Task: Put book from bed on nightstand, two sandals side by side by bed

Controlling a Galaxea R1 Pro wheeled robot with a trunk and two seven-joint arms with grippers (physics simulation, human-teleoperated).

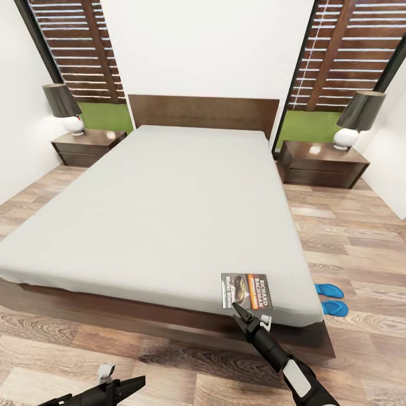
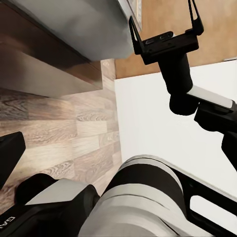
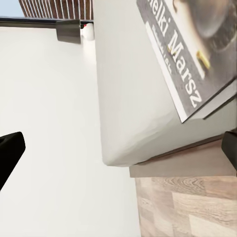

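The book (image 1: 246, 290), dark with an orange band, lies flat near the front right corner of the grey mattress of the bed (image 1: 163, 208). My right gripper (image 1: 241, 311) is open just below the book's near edge, level with the mattress side. Close up, the right wrist view has the book (image 3: 192, 54) clear of the mattress corner. The two blue sandals (image 1: 330, 290) (image 1: 335, 308) lie close together on the floor by the bed's right front corner. One nightstand (image 1: 87, 145) stands left of the headboard, the other nightstand (image 1: 322, 162) right of it. My left gripper (image 1: 132, 384) hangs open low over the floor.
Each nightstand carries a lamp with a dark shade (image 1: 62, 104) (image 1: 356, 115). The dark wooden bed frame (image 1: 141, 324) juts out under the mattress in front of me. Wood-plank floor (image 1: 349, 237) runs along the bed's right side. Tall slatted windows flank the headboard.
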